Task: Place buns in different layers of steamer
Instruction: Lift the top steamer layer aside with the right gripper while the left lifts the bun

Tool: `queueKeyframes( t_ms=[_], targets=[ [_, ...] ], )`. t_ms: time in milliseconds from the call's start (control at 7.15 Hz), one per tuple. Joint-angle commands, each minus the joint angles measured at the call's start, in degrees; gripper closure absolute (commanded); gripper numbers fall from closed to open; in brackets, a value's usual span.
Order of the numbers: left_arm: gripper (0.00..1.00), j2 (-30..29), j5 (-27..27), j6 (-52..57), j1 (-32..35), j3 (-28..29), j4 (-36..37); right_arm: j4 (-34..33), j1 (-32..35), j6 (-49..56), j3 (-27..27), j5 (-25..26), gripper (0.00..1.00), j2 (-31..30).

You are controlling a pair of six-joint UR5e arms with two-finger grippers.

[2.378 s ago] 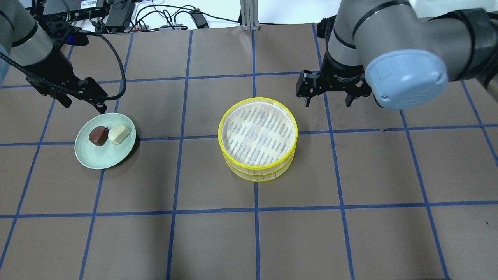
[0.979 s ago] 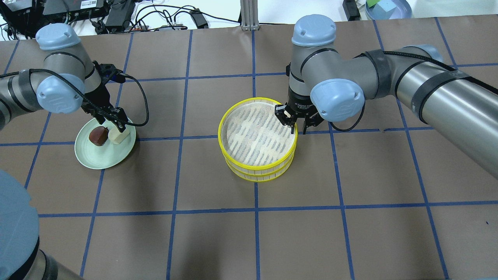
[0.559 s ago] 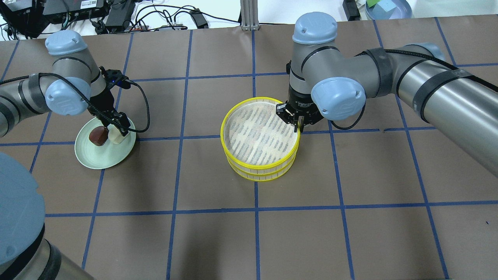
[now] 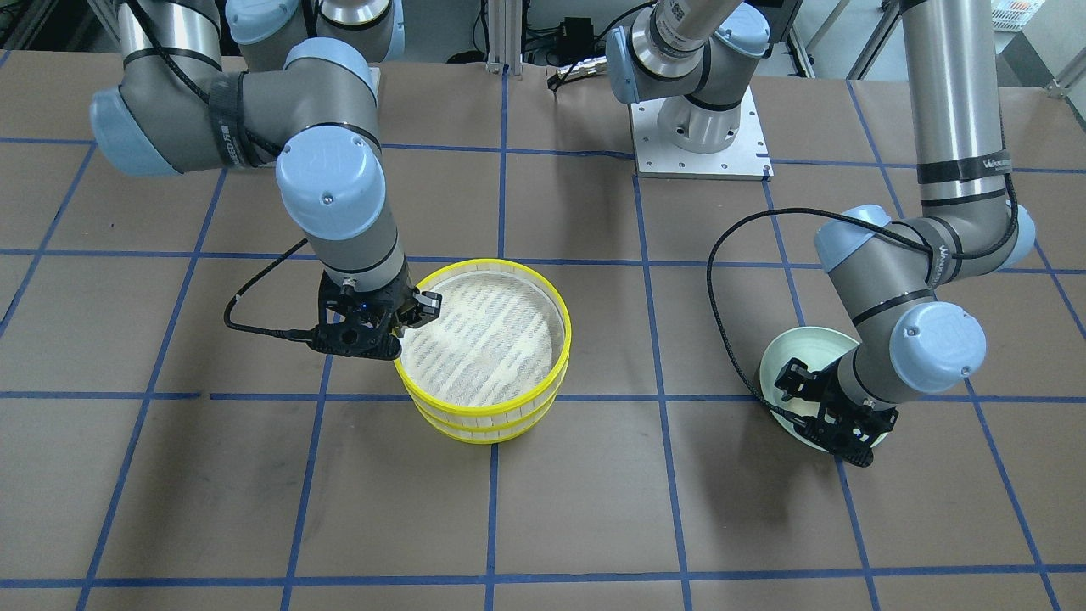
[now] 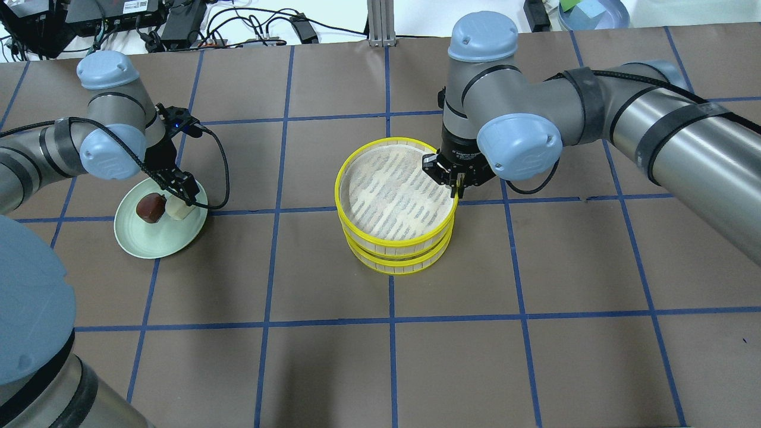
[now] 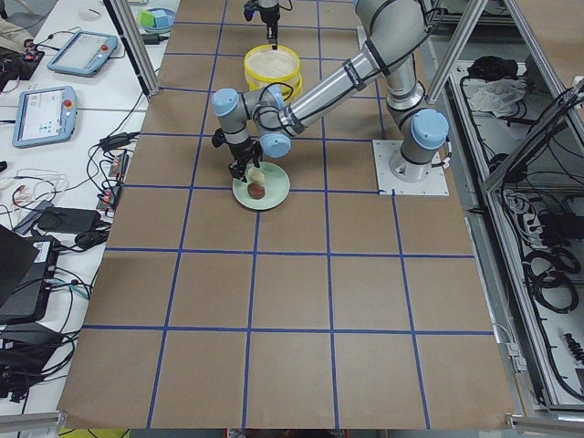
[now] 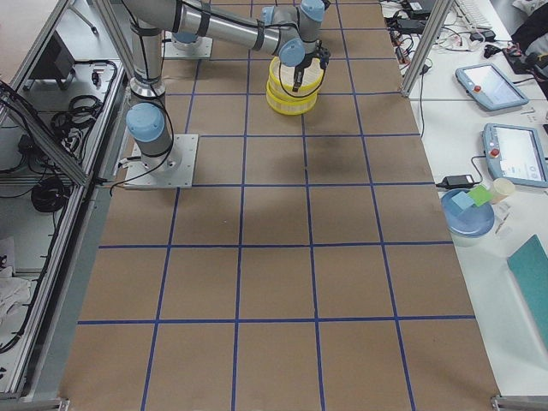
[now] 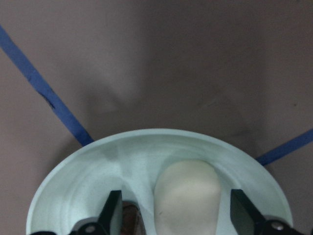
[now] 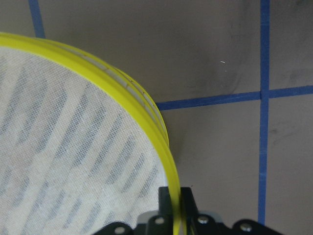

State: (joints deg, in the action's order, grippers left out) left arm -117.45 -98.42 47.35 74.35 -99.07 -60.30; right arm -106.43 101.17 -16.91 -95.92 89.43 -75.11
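Note:
The steamer is two stacked yellow-rimmed trays. My right gripper (image 5: 456,185) is shut on the right rim of the top tray (image 5: 357,172) and holds it slightly raised and offset over the lower tray (image 5: 395,266). The right wrist view shows the fingertips (image 9: 166,198) pinching the yellow rim (image 9: 122,95). The cream-white bun (image 5: 176,208) and the reddish-brown bun (image 5: 150,207) lie on a pale green plate (image 5: 156,245). My left gripper (image 5: 180,193) is open and straddles the cream bun (image 8: 186,200), with a gap on both sides.
Brown paper with a blue tape grid covers the table. Cables and power bricks (image 5: 255,27) lie along the back edge beside a metal post (image 5: 380,24). A blue bowl (image 5: 594,12) sits at the back right. My right arm's wrist (image 5: 517,145) hangs beside the steamer.
My right gripper closed on the top tray's rim and raised the tray off the lower one. My left gripper came down around the cream bun on the plate.

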Motion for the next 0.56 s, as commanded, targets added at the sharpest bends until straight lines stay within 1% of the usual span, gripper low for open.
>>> queueKeyframes(
  t_ms=[0,140,280,420],
  targets=[
    [0.50,-0.50,0.51,0.02,0.00,-0.16,0.01,7.07,-2.28,1.95,2.83,2.74,1.00,-4.94],
    [0.98,-0.59,0.16,0.54,0.00,-0.07,0.01,9.02,-5.34,3.10,3.80,3.12,1.00,-6.09],
    [1.00,-0.50,-0.10,1.07,0.00,0.28,-0.16,15.48,-8.24,8.33,4.77,4.25,1.00,-9.15],
    [1.00,0.11,-0.19,1.25,0.00,0.89,-0.43,22.59,-13.84,14.04,4.87,9.48,1.00,-14.92]
  ],
)
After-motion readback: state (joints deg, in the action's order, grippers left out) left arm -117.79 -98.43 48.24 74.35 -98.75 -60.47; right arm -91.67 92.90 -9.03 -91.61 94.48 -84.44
